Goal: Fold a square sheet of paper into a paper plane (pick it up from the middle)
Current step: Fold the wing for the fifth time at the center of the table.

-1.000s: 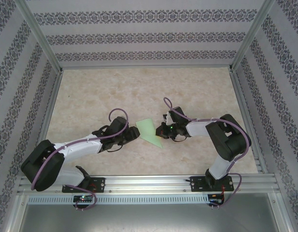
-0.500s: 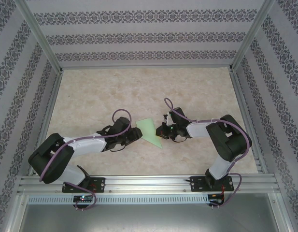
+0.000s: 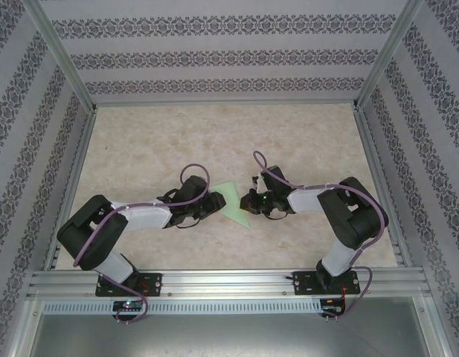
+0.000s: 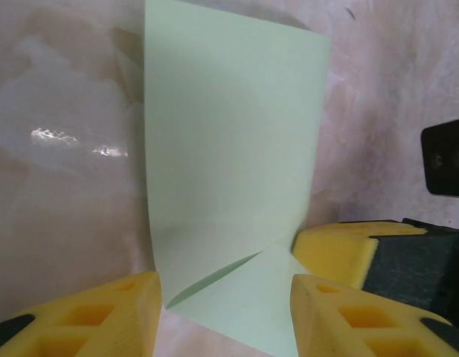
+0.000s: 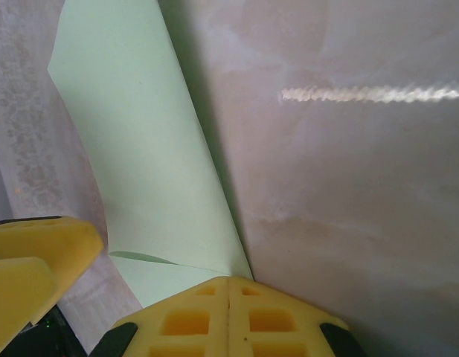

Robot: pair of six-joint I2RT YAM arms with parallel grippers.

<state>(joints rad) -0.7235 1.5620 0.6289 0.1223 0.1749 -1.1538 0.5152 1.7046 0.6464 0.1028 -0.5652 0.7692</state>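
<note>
The square sheet of paper (image 3: 230,199) is pale green and folded, lying at the table's middle between both grippers. One part stands up as a tall flap (image 4: 229,134) over a lower layer (image 4: 251,297). My right gripper (image 3: 246,201) is shut, its yellow pads (image 5: 184,320) pressed together on the sheet's edge (image 5: 132,126). My left gripper (image 4: 225,312) is open, with a finger (image 4: 80,312) on either side of the sheet's near corner. The right gripper's pad (image 4: 337,249) touches the fold from the right.
The marbled tabletop (image 3: 140,149) is ringed by aluminium rails (image 3: 229,282) and patterned walls (image 3: 214,44). Both arms reach inward from the near edge, their wrists close together over the paper.
My left arm has slid right, bringing its gripper up around the sheet's corner, and its jaws have narrowed a little. The right gripper and the paper have stayed put.
</note>
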